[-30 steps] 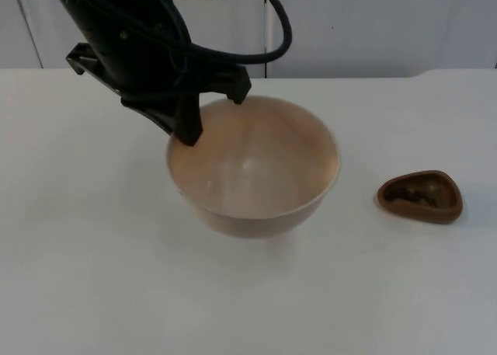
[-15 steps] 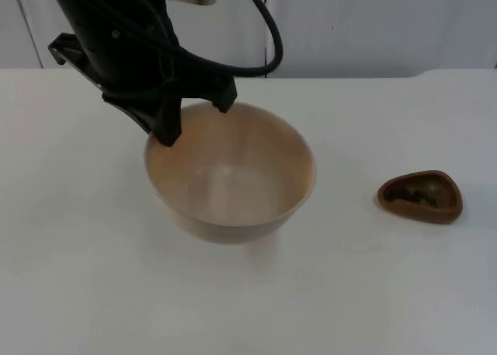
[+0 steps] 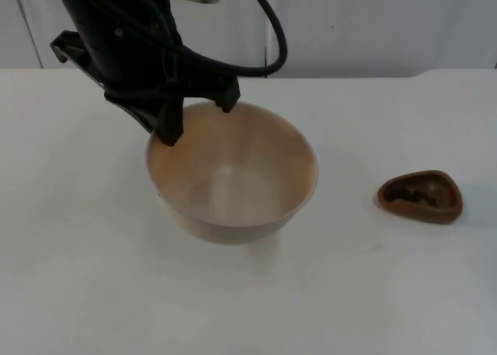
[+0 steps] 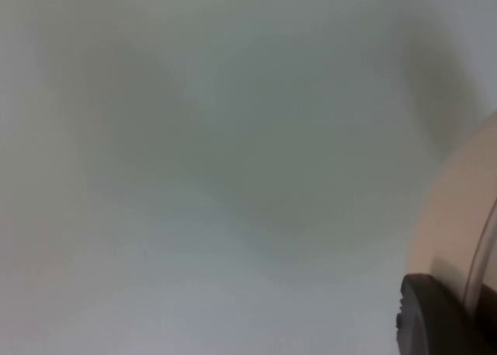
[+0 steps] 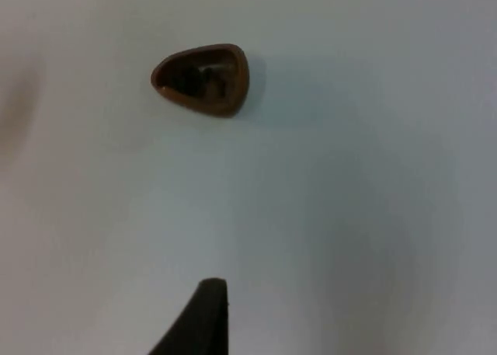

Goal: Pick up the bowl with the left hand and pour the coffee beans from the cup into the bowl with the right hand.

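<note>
Gripping the beige bowl [image 3: 231,176] by its far-left rim, my left gripper [image 3: 196,118] has one finger inside the wall and one outside, and the bowl hangs a little above the white table [image 3: 93,277]. Its pale wall [image 4: 458,223] shows beside my fingertip [image 4: 435,316] in the left wrist view. My right gripper [image 5: 203,312] hovers high over the table, open and empty. The brown cup [image 3: 420,196] [image 5: 202,79] of coffee beans [image 3: 413,192] sits on the table, well apart from the bowl, to its right.
</note>
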Motion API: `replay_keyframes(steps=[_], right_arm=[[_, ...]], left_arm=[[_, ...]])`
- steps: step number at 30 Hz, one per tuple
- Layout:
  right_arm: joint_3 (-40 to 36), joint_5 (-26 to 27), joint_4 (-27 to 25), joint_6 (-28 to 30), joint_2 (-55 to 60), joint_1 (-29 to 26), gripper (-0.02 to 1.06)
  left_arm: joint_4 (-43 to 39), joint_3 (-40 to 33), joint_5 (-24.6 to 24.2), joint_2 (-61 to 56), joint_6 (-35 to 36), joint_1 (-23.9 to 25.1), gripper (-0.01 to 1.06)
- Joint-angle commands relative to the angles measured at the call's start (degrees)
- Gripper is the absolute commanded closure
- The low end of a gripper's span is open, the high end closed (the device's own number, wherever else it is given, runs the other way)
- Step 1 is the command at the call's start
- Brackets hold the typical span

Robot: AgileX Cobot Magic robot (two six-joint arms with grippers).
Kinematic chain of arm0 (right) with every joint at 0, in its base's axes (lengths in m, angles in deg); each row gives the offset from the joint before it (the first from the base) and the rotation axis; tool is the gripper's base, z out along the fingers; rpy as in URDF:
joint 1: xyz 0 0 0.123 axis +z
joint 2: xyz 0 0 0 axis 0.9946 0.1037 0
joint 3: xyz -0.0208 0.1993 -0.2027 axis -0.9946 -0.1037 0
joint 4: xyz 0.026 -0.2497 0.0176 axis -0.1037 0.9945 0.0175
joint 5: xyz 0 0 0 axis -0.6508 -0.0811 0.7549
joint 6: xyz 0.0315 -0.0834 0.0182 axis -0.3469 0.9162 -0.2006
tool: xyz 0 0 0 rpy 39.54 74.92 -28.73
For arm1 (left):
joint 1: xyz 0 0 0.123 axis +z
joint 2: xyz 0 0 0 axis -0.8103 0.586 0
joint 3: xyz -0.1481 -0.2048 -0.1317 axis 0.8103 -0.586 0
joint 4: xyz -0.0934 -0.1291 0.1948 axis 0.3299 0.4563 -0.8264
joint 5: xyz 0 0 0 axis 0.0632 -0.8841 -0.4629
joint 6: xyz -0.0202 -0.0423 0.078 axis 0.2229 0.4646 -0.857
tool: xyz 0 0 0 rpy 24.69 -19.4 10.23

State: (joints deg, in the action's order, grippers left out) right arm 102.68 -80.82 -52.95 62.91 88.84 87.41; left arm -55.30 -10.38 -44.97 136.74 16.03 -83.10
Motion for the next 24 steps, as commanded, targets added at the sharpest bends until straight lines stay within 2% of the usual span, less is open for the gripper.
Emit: replay_keyframes(steps=[1, 9, 16, 24], right_arm=[[3.6, 1.2, -1.4, 0.7, 6.3, -0.3, -0.01], [11.7, 2.7, -3.8, 3.2, 21.5, -0.2, -0.01], [19.2, 3.5, -3.8, 3.3, 34.1, -0.2, -0.01], [25.4, 3.1, -3.9, 4.3, 43.6, -0.2, -0.01]], left_arm=[[0.0, 0.4, 0.6, -0.8, 0.5, -0.3, 1.05], [0.4, 0.4, 0.9, -0.8, 0.3, -0.3, 1.05], [0.4, 0.4, 1.1, -0.8, 0.3, -0.3, 1.05], [1.3, 0.4, 1.2, -0.8, 0.3, -0.3, 1.05]])
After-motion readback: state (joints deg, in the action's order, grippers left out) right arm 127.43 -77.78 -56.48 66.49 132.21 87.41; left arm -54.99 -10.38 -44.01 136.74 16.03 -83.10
